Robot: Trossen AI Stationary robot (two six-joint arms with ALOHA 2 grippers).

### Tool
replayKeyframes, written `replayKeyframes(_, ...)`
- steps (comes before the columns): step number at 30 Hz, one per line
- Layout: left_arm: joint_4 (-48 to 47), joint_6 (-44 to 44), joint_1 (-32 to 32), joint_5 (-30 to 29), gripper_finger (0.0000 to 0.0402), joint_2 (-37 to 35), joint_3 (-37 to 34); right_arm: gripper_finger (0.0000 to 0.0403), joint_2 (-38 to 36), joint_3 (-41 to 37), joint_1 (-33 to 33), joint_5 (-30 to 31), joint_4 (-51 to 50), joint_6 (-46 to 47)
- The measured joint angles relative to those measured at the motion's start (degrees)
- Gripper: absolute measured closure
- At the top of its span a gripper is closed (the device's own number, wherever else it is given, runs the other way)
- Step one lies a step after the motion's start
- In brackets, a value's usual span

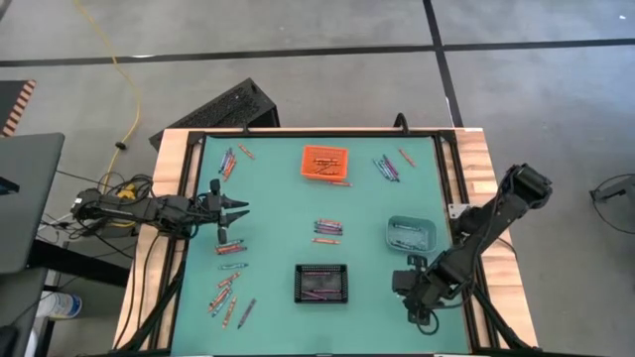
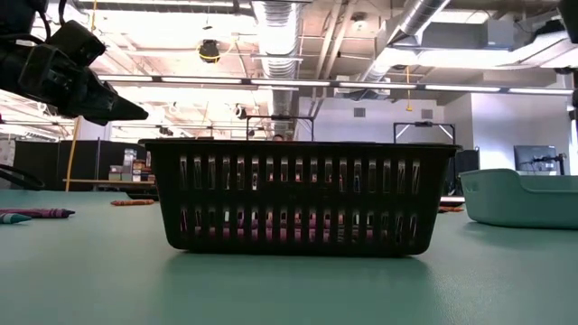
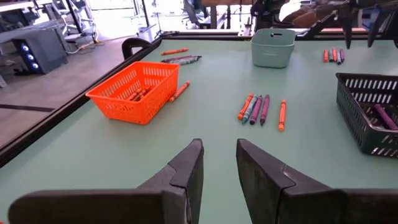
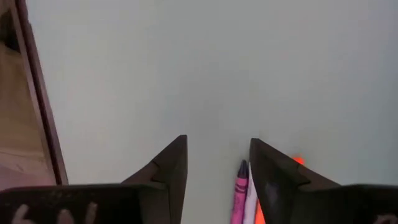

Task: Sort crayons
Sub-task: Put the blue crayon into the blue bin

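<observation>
The right gripper (image 4: 217, 165) is hanging low over the near right corner of the counter (image 1: 278, 208), fingers spread apart and holding nothing. In its wrist view a purple crayon (image 4: 239, 190) and an orange crayon (image 4: 297, 162) are lying side by side right at the tips, the purple one just inside one finger and the orange one mostly hidden behind it. That is the first worry: closing from here, the finger may be landing on top of the pair instead of straddling one, rolling them apart or pinching two colours at once. The counter's raised wooden edge is running close beside this gripper too, so a sideways correction could be knocking into it.

Moving out, the black bin (image 1: 321, 283) is sitting near the front middle with purple sticks inside, and the teal bin (image 1: 412, 233) is just beyond the right arm. A carry to the wrong one would be mixing the colours.

Across at the left edge, the left gripper (image 1: 238, 210) is hovering above the counter, fingers partly apart, empty. Loose crayons (image 1: 230, 248) are lying under and in front of it, tightly bunched, so a descent risks scattering neighbours.

Farther off, a small row (image 3: 261, 111) is lying mid-counter, the orange bin (image 3: 134, 92) is holding orange sticks, and more clusters are waiting at the far corners.
</observation>
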Motion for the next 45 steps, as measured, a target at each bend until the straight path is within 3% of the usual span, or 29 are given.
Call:
replayKeyframes(22, 0.0, 0.0, 0.0, 0.0, 0.0316, 0.0, 0.0, 0.0239, 0.0, -7.8, 0.5, 1.8, 6.4, 0.7)
replayKeyframes(28, 0.0, 0.0, 0.0, 0.0, 0.0316, 0.0, 0.0, 0.0248, 4.5, -7.5, 0.6, 1.5, 6.8, -1.1)
replayKeyframes(34, 0.0, 0.0, 0.0, 0.0, 0.0316, 0.0, 0.0, 0.0276, 8.6, -5.7, 0.6, 1.3, 5.1, -2.0)
replayKeyframes(45, 0.0, 0.0, 0.0, 0.0, 0.0316, 0.0, 0.0, 0.0366, 5.8, -4.7, 0.0, 1.7, 2.2, -1.9)
